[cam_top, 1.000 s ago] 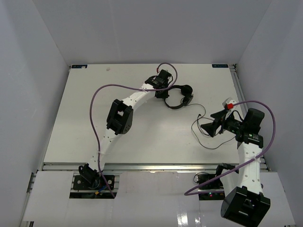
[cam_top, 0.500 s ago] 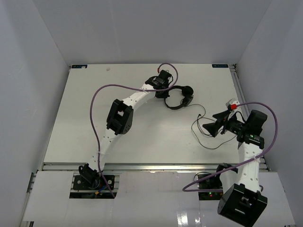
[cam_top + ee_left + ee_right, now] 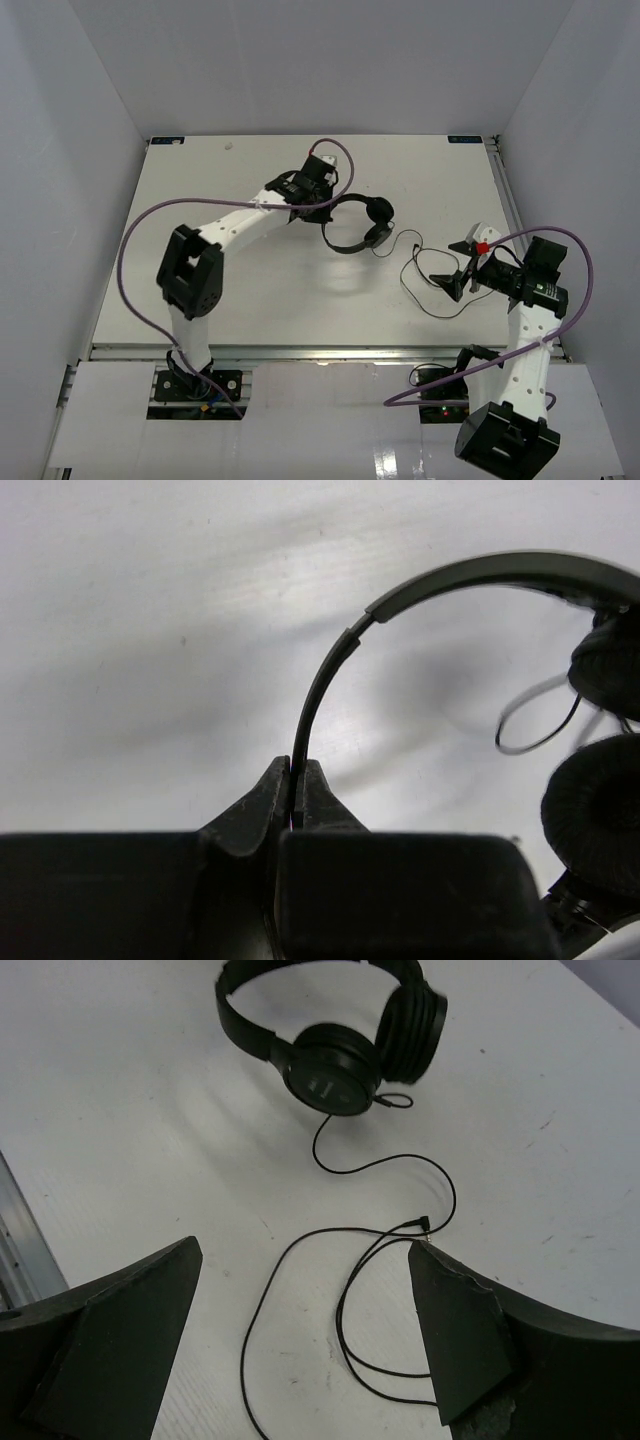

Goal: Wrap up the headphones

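The black headphones [image 3: 357, 226] hang above the middle of the white table [image 3: 180, 200], with the two earcups [image 3: 377, 223] to the right. My left gripper [image 3: 326, 203] is shut on the thin headband [image 3: 420, 583]; the band runs straight between its fingertips [image 3: 297, 772]. The thin black cable [image 3: 425, 276] trails right in loose loops. In the right wrist view the headphones [image 3: 330, 1055] are ahead, and the cable [image 3: 300, 1245] and its plug [image 3: 426, 1224] lie between my open right gripper [image 3: 305, 1252]. The right gripper [image 3: 462, 270] is empty, above the loops.
Purple robot cables [image 3: 150, 225] arc above both arms. White walls enclose the table on three sides. A metal rail [image 3: 330, 352] runs along the near edge, and another rail [image 3: 505, 190] runs along the right edge.
My left arm swung its elbow left and pulled the headphones left and nearer by the headband. The cable loops shifted with them. My right gripper turned and moved slightly nearer, still open.
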